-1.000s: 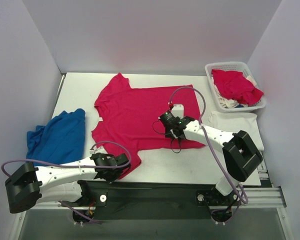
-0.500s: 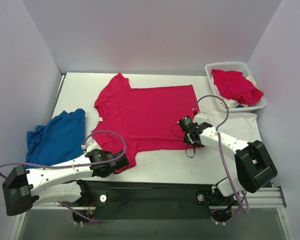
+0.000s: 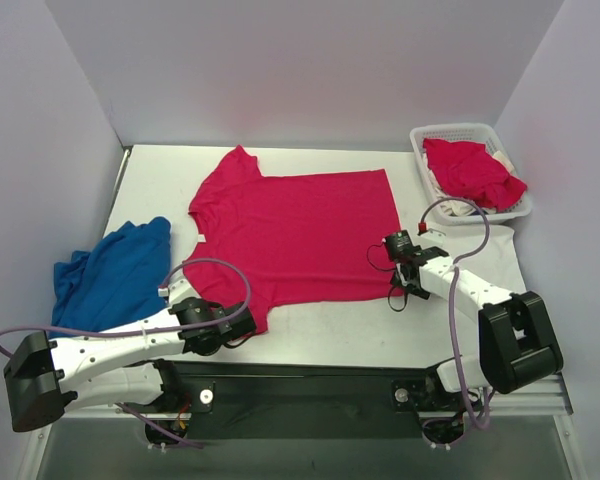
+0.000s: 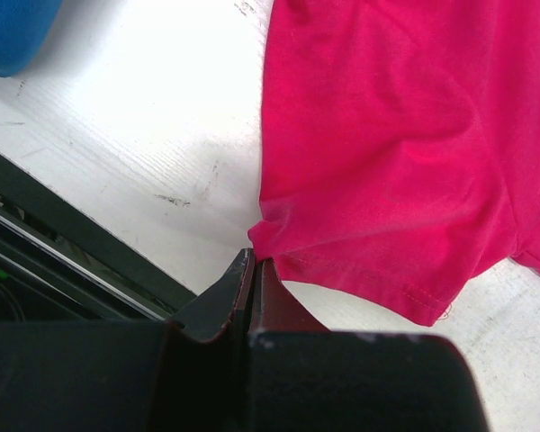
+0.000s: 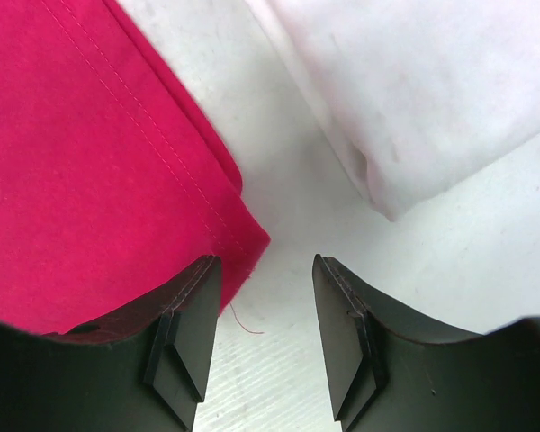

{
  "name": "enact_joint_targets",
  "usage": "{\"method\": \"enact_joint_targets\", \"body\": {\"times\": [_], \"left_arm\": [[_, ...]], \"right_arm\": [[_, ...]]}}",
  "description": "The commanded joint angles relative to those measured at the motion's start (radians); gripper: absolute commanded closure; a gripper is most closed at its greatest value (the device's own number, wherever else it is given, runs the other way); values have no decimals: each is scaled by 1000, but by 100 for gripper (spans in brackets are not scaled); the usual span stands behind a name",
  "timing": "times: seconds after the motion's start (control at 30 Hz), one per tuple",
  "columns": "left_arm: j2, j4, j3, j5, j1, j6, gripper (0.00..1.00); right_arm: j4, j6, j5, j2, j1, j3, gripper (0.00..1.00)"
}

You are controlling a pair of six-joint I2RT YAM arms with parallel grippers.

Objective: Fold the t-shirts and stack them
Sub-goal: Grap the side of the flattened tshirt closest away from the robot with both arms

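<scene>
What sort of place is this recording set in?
Probably a lab robot cell, not a home: a white table boxed in by plain walls, left arm and right arm bolted at its near edge, a red t-shirt spread near a laundry basket.

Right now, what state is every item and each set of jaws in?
red t-shirt, spread flat
blue cloth, crumpled
white t-shirt, lying flat
basket, holding a crumpled red shirt
left gripper, jaws shut on red t-shirt's edge
right gripper, jaws open at its corner
</scene>
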Motion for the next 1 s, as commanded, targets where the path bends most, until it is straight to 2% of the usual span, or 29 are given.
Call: {"method": "enact_joint_targets", "body": {"times": [0.0, 0.37, 0.47, 0.57, 0.67, 0.7, 0.73, 0.97], "left_arm": [[-11, -25, 16, -39, -2, -6, 100], [-11, -49, 44, -58, -2, -3, 100], [-26, -58, 49, -65, -2, -3, 100], [-34, -78, 55, -72, -2, -7, 100], [-40, -94, 62, -82, 0, -10, 100], [-40, -97, 65, -85, 0, -10, 100], [-43, -103, 70, -90, 0, -10, 100], [-53, -181, 137, -151, -2, -22, 100]], "right_arm": [[-39, 34, -11, -27, -2, -14, 55], [-13, 34, -62, 85, -5, 38, 57], [-7, 29, -68, 122, -3, 54, 61], [-2, 31, -79, 140, -5, 52, 70], [-2, 32, -79, 130, -5, 39, 85], [-4, 35, -79, 125, -3, 35, 98], [-4, 35, -77, 116, -5, 31, 100], [-57, 54, -102, -42, 1, -1, 100]]}}
